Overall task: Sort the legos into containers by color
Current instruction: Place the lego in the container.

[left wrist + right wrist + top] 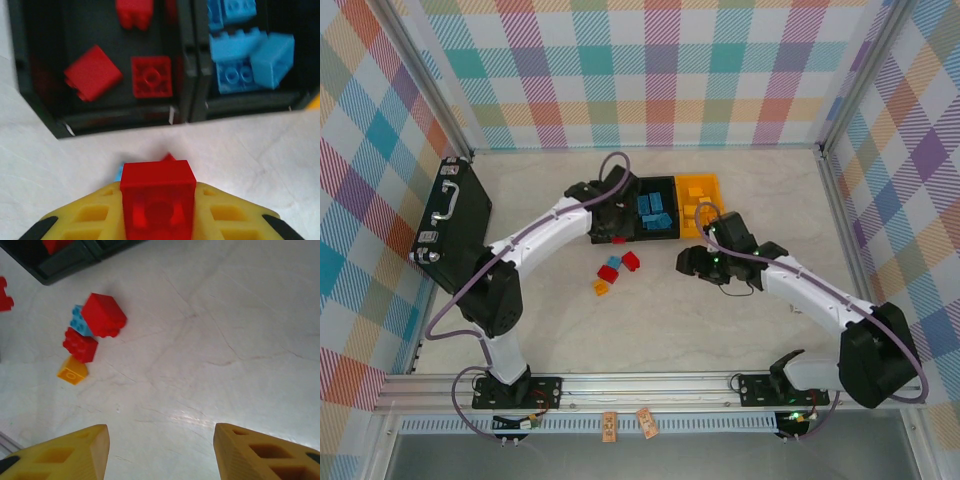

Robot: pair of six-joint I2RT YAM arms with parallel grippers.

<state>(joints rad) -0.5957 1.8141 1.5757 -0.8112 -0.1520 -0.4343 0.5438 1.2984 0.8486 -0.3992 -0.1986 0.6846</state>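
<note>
The left gripper (157, 200) clamps a red brick (157, 175) just short of the black bin (120, 122) holding reds, likely to drop it in; the right gripper (160, 447) hangs part-open, empty, near loose bricks (102, 315).

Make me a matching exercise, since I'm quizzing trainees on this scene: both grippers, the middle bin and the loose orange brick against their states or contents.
1 left gripper
2 right gripper
3 middle bin
4 orange brick

A holds blue bricks
B lies loose on the table
C shut on a red brick
D open, empty

Pairs: 1-C, 2-D, 3-A, 4-B
</note>
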